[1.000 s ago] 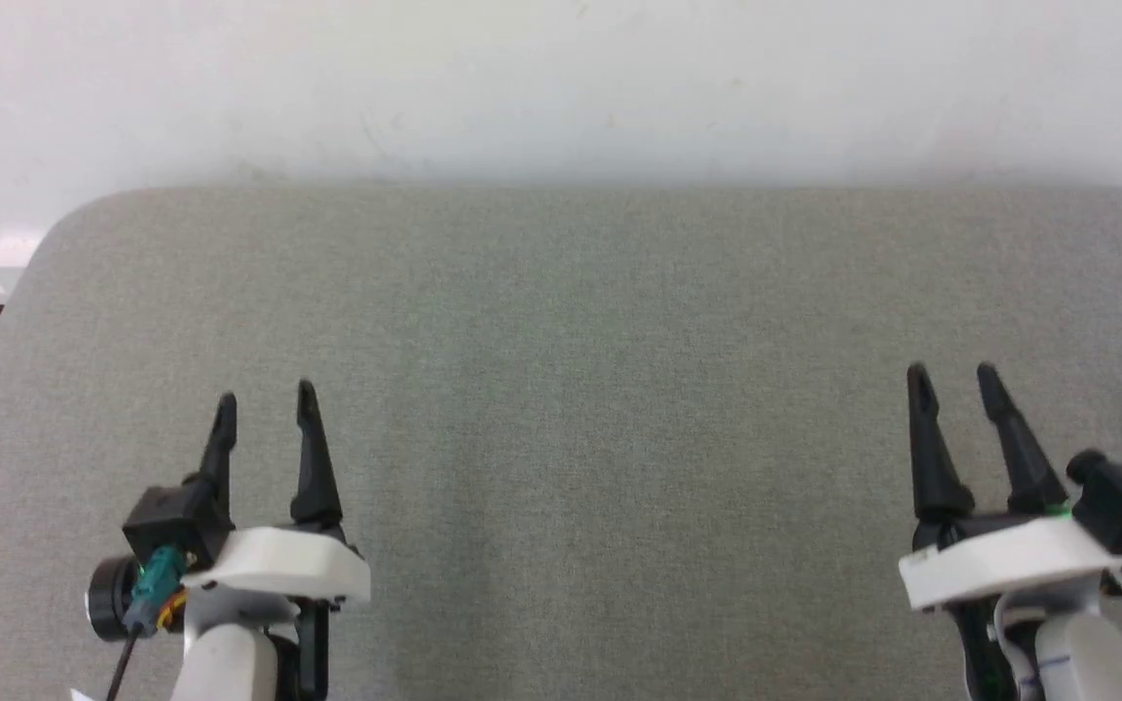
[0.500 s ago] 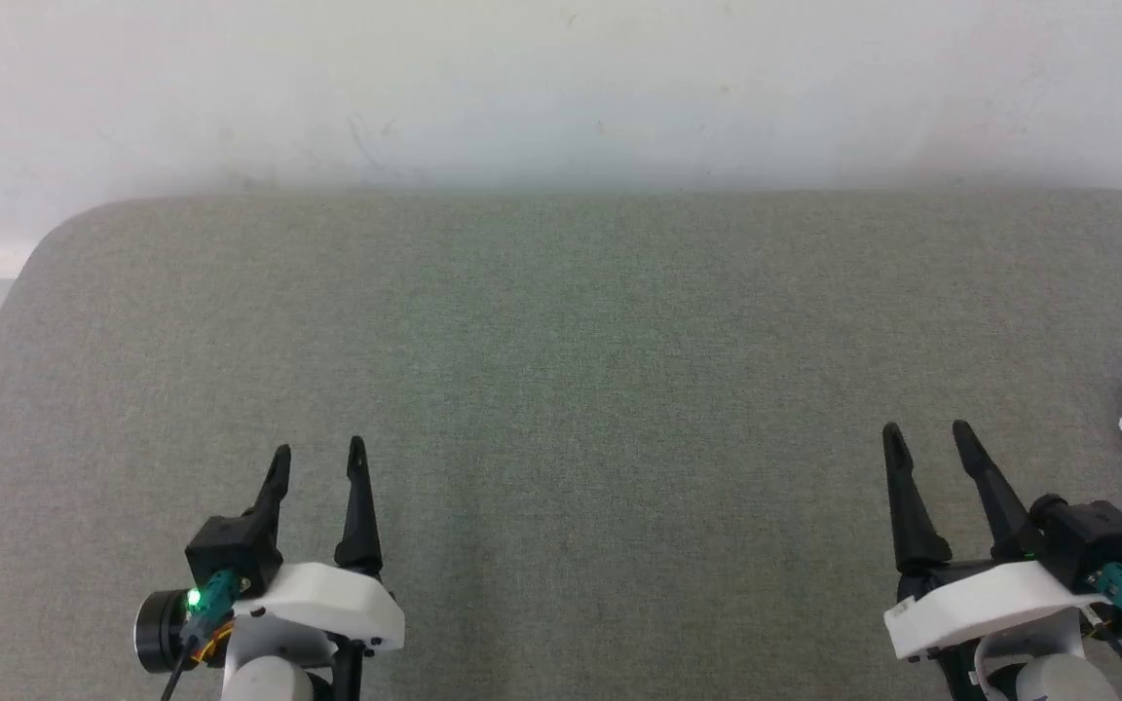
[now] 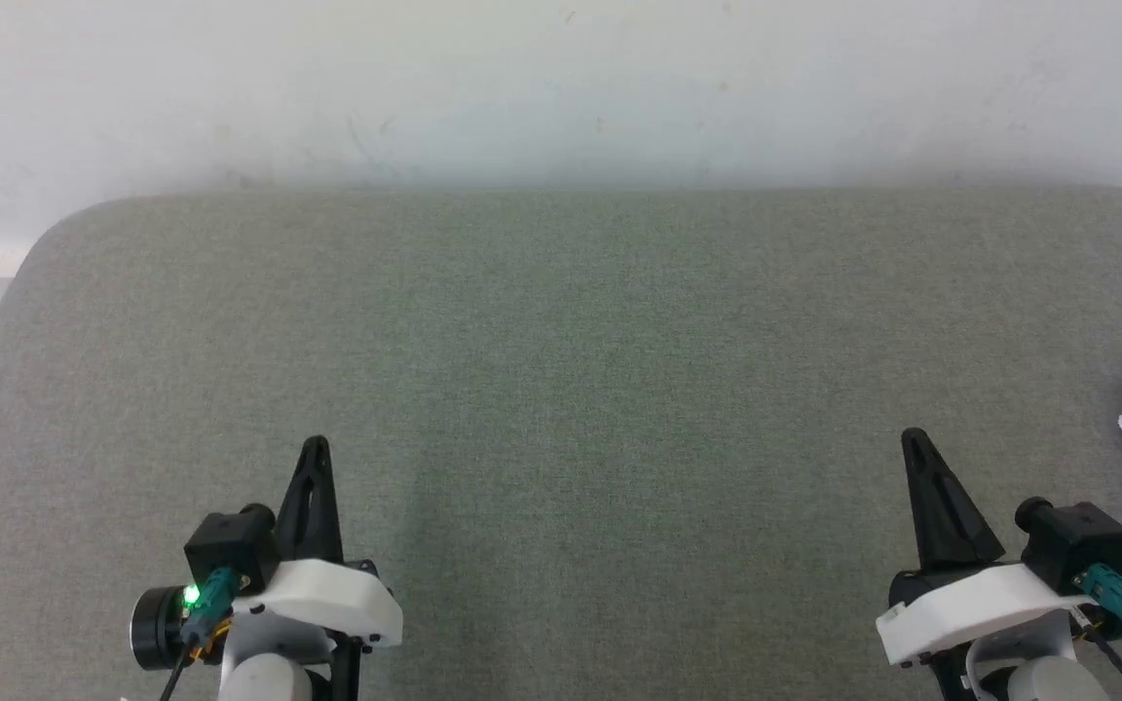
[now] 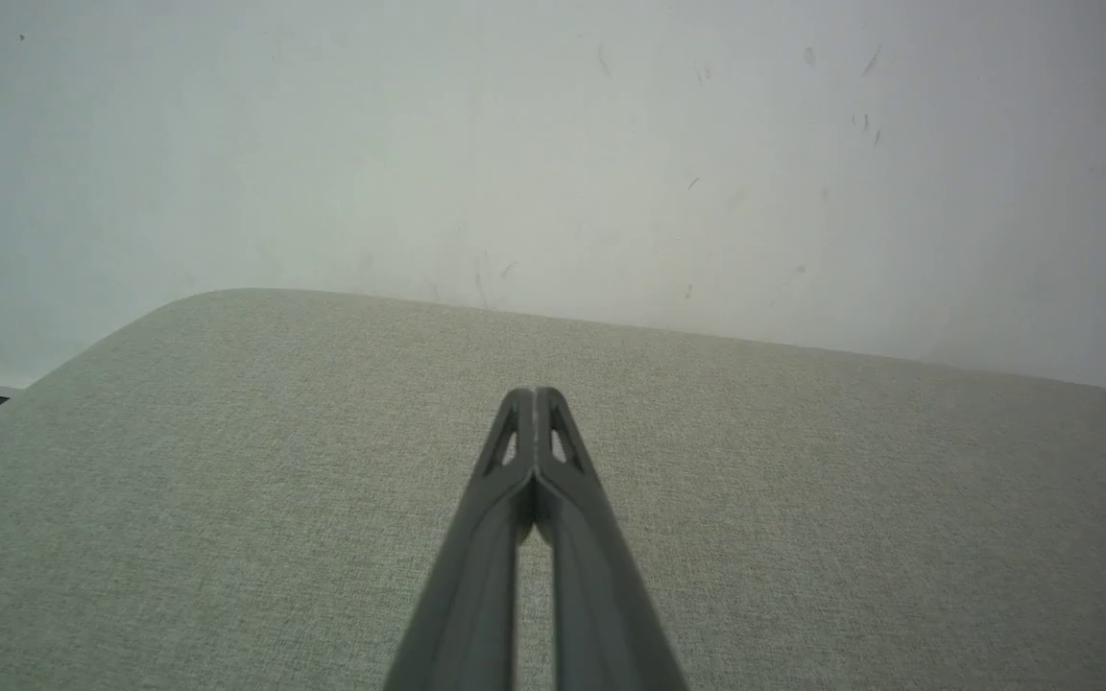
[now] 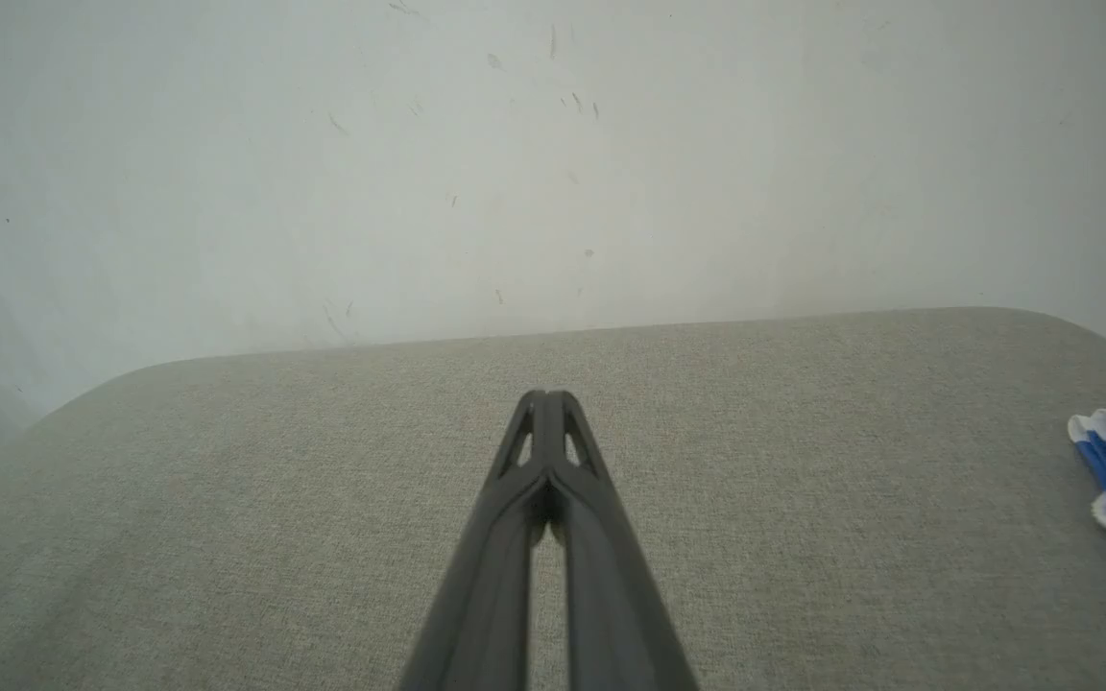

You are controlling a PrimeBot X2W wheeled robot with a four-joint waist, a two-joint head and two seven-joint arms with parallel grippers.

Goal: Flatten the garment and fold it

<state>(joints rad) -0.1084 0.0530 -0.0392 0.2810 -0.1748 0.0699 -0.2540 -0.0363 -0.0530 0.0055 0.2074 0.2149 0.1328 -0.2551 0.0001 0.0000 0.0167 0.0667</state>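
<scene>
Left tool (image 3: pixel 316 450) and right tool (image 3: pixel 914 440) low above the grey table (image 3: pixel 561 331), tips together, both empty.

Grey fabric table (image 3: pixel 561 321) against a white wall (image 3: pixel 561 88)
Woven grey-green cloth with rounded far corners – the wall behind carries faint scuffs, under soft, even light.
</scene>
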